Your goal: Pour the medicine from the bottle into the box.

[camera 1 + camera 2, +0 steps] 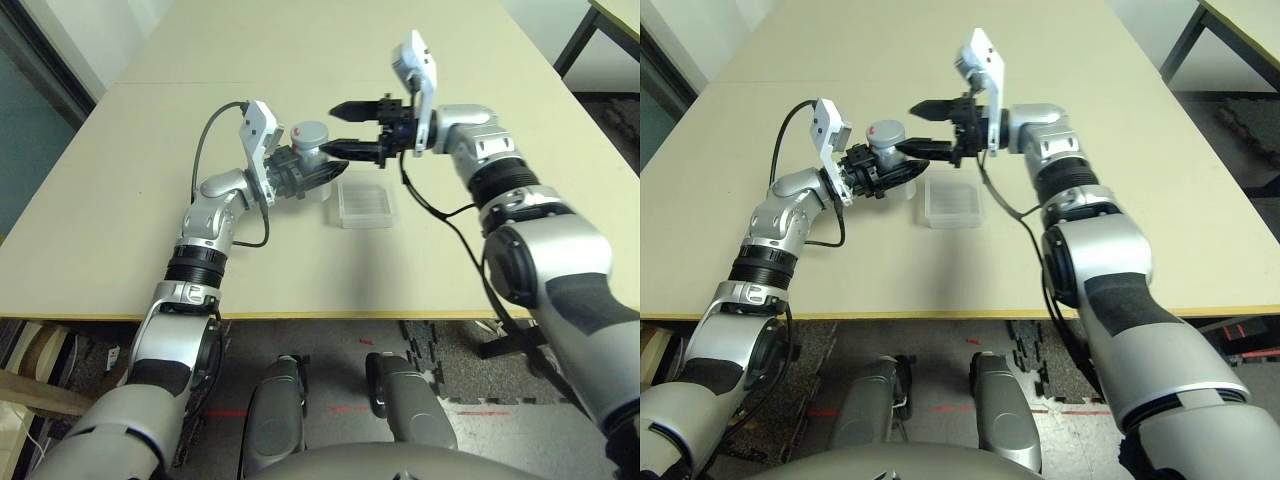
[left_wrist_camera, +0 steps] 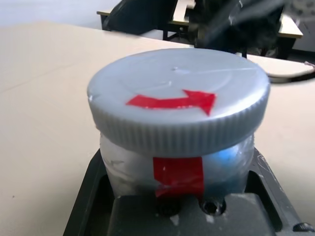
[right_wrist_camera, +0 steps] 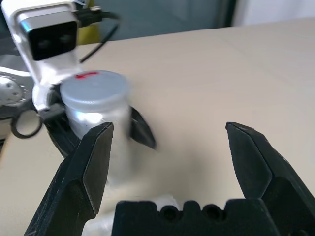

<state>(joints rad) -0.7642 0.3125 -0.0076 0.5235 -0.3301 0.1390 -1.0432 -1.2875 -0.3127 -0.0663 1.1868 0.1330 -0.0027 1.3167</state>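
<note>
Pale desk [image 1: 130, 270] is carrying clear box [image 1: 365, 203], empty; L jaws [image 1: 326, 184] are gripping capped bottle [image 1: 311, 134] beside it, R jaws [image 1: 334, 129] are hanging open nearby; uncapping & pouring still remaining.

The silvery bottle [image 2: 177, 169] is standing upright between the left gripper's [image 1: 320, 180] fingers, wearing its grey ridged cap [image 2: 177, 98] with a red arrow on top and a red mark below. The clear, shallow, square box [image 1: 366, 204] is lying just beside that gripper's fingertips, showing its open top.
</note>
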